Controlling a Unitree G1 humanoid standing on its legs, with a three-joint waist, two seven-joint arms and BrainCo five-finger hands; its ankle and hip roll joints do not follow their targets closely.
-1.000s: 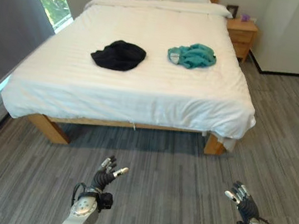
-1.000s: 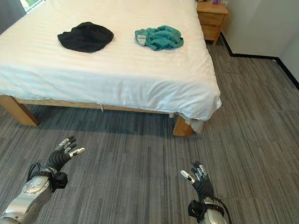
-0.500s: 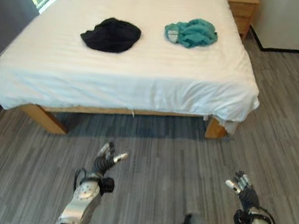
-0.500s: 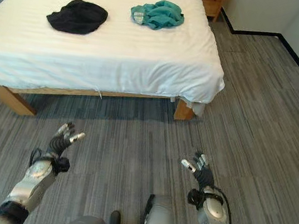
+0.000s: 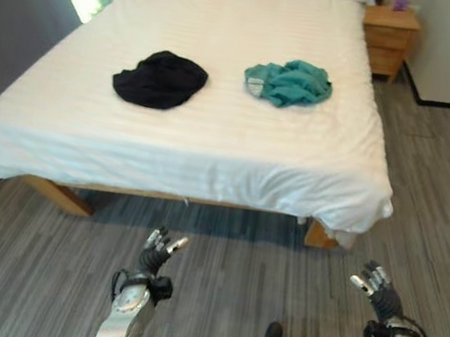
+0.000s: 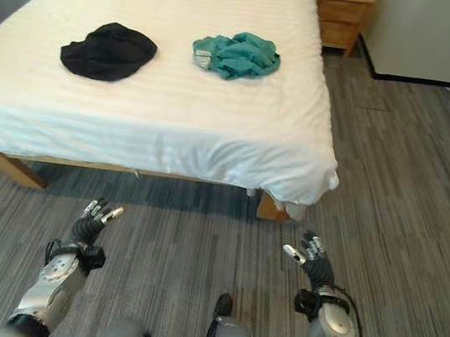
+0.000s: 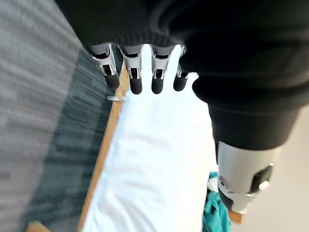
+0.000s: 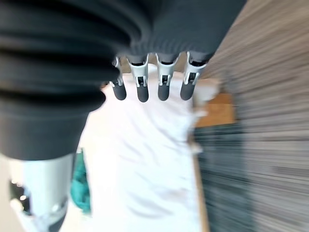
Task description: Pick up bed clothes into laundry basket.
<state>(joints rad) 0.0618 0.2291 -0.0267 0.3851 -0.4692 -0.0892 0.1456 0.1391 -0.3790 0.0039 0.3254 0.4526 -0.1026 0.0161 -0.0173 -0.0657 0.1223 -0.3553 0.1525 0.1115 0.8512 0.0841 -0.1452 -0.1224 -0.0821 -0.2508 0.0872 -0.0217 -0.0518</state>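
Closer to the bed (image 5: 188, 129) than a second ago, both hands are now held low over the floor with nothing in them: the left hand (image 5: 157, 250) is relaxed, fingers straight and spread, and the right hand (image 5: 378, 286) is likewise released and empty. Well ahead of the left hand, past the near mattress edge, the black garment (image 5: 160, 79) is seen bunched on the white sheet; the teal garment (image 5: 289, 82) lies further ahead, between the two hands' lines and nearer the right. A wooden nightstand (image 5: 391, 38) is set far beyond the right hand. No laundry basket can be made out. The risk is judged plain: both garments sit deep on the mattress, so a reach may fall short, or sheet may be pinched with the cloth.
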